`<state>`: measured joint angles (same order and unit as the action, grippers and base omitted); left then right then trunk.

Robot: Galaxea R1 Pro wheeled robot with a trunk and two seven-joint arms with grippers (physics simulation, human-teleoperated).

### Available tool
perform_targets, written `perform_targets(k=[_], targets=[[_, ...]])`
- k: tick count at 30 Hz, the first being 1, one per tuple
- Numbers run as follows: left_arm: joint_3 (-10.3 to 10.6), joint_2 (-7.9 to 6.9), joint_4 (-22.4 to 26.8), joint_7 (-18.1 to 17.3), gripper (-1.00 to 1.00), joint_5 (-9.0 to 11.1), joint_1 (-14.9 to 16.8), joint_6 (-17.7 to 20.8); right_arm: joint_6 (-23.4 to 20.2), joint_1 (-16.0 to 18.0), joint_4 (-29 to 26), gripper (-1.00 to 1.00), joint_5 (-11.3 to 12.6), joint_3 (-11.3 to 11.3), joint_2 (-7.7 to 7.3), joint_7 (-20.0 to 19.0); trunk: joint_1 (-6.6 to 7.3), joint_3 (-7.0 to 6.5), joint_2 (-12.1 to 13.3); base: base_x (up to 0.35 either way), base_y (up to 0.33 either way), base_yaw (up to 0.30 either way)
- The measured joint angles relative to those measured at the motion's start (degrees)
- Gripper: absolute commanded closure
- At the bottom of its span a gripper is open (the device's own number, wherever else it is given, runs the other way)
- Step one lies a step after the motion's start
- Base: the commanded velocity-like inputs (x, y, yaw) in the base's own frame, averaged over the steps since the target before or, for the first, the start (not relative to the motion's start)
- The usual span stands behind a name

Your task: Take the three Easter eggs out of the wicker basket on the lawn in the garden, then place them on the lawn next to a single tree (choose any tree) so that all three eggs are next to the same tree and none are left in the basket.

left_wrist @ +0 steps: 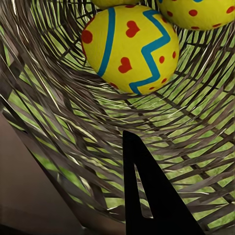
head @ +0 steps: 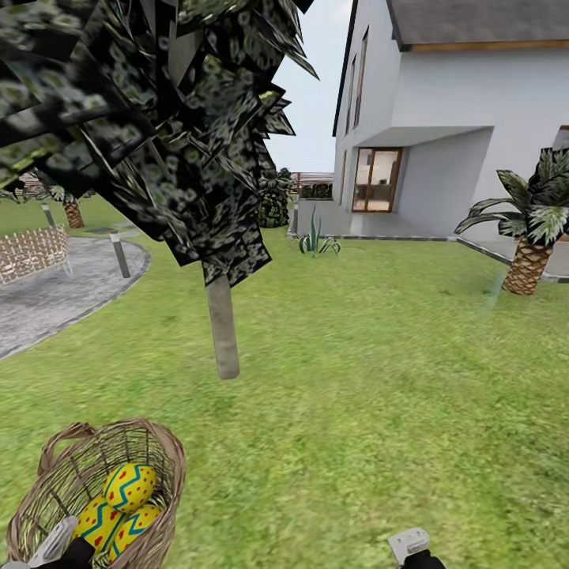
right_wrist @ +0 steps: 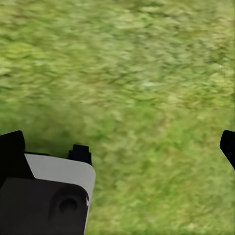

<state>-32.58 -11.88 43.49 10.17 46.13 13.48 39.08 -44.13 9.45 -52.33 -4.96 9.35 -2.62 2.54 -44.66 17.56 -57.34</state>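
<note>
The wicker basket (head: pixel 162 454) stands on the lawn (head: pixel 379 395) at the lower left, holding three yellow Easter eggs (head: pixel 130 484) with blue zigzags and red dots. My left gripper (head: pixel 55 544) reaches inside the basket beside the eggs. In the left wrist view one black finger (left_wrist: pixel 147 196) points at a near egg (left_wrist: pixel 129 46), a short gap away, with the woven wall (left_wrist: pixel 49 98) all around. My right gripper (head: pixel 411 545) hangs open over bare grass (right_wrist: pixel 137 73), its fingers wide apart. The tree (head: pixel 224 324) rises just beyond the basket, its trunk pale and its crown dark.
A grey paved round area (head: pixel 55 292) with a lamp post (head: pixel 120 254) and a wicker fence (head: pixel 32 251) lies at the left. A white house (head: pixel 458 118) stands behind, with a short palm (head: pixel 528 265) at the right and a spiky plant (head: pixel 316 241) mid-lawn.
</note>
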Motion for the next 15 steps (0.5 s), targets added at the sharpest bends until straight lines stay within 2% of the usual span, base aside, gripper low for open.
perform_targets(k=[15], targets=[[0.0,0.01,0.0,0.0,1.0,0.0,0.0,0.0,0.0,0.0,0.0,-1.0,0.0,0.0,0.21,0.0,-3.3,2.7,-6.0,0.0,0.0,0.0]])
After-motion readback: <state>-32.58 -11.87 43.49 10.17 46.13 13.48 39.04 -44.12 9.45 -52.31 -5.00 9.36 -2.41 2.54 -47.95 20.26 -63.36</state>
